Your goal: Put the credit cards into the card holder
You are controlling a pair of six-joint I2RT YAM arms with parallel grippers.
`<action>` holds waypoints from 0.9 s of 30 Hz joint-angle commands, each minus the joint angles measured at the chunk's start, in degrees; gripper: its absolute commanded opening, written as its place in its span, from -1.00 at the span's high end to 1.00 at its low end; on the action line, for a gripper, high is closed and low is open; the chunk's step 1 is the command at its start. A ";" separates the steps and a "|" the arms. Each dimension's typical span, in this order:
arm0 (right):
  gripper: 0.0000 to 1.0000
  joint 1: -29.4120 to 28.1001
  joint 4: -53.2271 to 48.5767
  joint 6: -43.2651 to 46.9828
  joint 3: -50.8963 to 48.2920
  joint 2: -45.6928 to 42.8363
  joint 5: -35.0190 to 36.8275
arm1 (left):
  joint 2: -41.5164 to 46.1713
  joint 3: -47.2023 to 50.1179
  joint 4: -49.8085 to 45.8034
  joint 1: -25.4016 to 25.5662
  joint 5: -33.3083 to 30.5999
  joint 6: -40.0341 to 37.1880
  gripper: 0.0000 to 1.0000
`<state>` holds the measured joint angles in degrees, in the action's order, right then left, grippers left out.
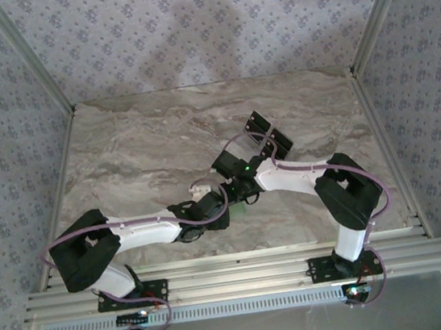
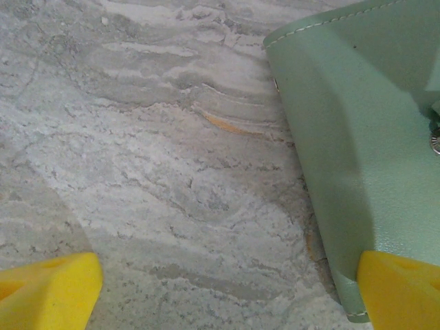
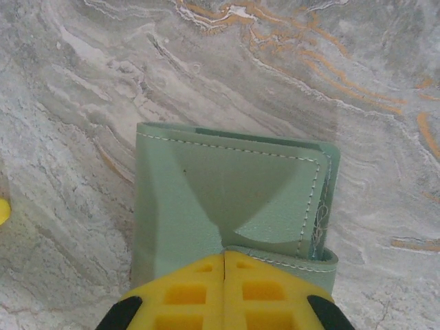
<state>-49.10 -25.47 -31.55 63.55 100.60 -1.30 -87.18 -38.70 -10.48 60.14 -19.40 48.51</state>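
The pale green card holder (image 3: pixel 234 199) lies on the marble table, its stitched flap folded up. My right gripper (image 3: pixel 225 256) is shut on the holder's near flap edge, its yellow jaws pressed together. My left gripper (image 2: pixel 223 295) is open just to the holder's (image 2: pixel 357 124) left. Its right fingertip (image 2: pixel 402 289) overlaps the holder's near corner and the other fingertip (image 2: pixel 41 289) is over bare marble. From above, both grippers meet at the table's middle over the holder (image 1: pixel 251 200). Two dark flat cards (image 1: pixel 270 132), apparently the credit cards, lie just behind the right wrist.
The marble table (image 1: pixel 137 151) is walled by patterned panels on three sides, with a metal rail (image 1: pixel 235 273) along the near edge. A purple cable (image 1: pixel 238 142) loops over the right wrist. A metal snap (image 2: pixel 434 141) shows on the holder.
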 commanded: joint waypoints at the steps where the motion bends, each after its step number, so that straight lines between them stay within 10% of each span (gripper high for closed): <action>1: 1.00 0.15 -1.43 -0.23 -1.22 -0.93 -0.89 | -2.94 0.82 -1.09 0.07 2.58 -0.11 -0.92; 27: 1.00 -1.40 2.59 -2.80 -13.32 -1.00 -1.18 | -2.38 0.80 -1.87 0.06 2.13 -0.17 -0.92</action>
<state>-49.43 -15.70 -32.86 55.24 97.47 -1.72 -87.18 -38.70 -10.50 60.18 -19.53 48.51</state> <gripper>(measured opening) 0.058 0.961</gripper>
